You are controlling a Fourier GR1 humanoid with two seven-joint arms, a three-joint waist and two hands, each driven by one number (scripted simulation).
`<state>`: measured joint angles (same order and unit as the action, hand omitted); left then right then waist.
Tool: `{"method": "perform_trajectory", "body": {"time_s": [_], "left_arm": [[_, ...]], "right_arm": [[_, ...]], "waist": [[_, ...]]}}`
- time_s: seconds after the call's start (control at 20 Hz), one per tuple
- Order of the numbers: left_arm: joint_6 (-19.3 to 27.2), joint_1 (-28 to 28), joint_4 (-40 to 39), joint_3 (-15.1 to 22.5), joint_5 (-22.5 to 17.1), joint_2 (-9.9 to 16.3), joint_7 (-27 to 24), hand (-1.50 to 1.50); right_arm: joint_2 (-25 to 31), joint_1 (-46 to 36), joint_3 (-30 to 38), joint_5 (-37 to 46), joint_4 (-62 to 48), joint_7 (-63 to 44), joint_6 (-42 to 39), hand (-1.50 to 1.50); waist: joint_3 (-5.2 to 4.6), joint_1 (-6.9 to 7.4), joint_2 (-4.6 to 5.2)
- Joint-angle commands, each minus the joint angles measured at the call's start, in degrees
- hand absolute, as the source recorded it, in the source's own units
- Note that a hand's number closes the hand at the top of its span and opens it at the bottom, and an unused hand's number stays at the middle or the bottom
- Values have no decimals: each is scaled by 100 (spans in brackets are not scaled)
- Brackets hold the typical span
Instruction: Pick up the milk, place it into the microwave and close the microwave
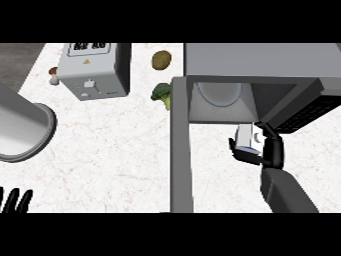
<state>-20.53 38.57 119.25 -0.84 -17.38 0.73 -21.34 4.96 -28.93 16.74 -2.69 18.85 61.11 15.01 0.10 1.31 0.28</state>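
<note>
The microwave (265, 62) stands at the back right with its door (180, 150) swung open toward me, showing a pale round plate (221, 94) inside. My right hand (265, 152) is just in front of the opening, fingers curled round the white milk carton (244, 137), which it partly hides. The carton sits a little short of the cavity's lower edge. My left hand (7, 201) rests at the lower left edge, fingers straight and up.
A grey toaster (93, 70) stands at the back left. A brown potato (161, 60) and a broccoli (162, 95) lie beside the microwave. A small mushroom (54, 75) sits left of the toaster. A large grey cylinder (14, 125) fills the left side.
</note>
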Motion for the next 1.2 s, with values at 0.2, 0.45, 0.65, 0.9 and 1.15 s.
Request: {"method": "perform_trajectory", "body": {"time_s": [0.2, 0.45, 0.65, 0.9, 1.15], "left_arm": [[90, -255, -33, -113, -110, 67, 313, -150], [196, 123, 47, 106, 140, -69, -55, -150], [-241, 185, -174, -54, -49, 59, -289, -150], [-299, 591, 288, 120, -93, 56, -28, -150], [-78, 291, 279, 51, -156, -42, 4, -150]], "right_arm": [[-78, 236, -163, -17, 420, 433, -522, 150], [-72, 878, -536, 69, 1593, -24, -563, 150], [-337, 1569, -897, 76, 2934, -659, -319, 150], [-321, 2555, -1461, 325, 4798, -1835, -41, 150], [-54, 3647, -1925, 251, 6372, -2476, -662, 150]], "waist": [[-10, -122, -35], [-18, -203, -75], [-19, -184, -68], [-21, -191, -76], [-17, -190, -55]]}}
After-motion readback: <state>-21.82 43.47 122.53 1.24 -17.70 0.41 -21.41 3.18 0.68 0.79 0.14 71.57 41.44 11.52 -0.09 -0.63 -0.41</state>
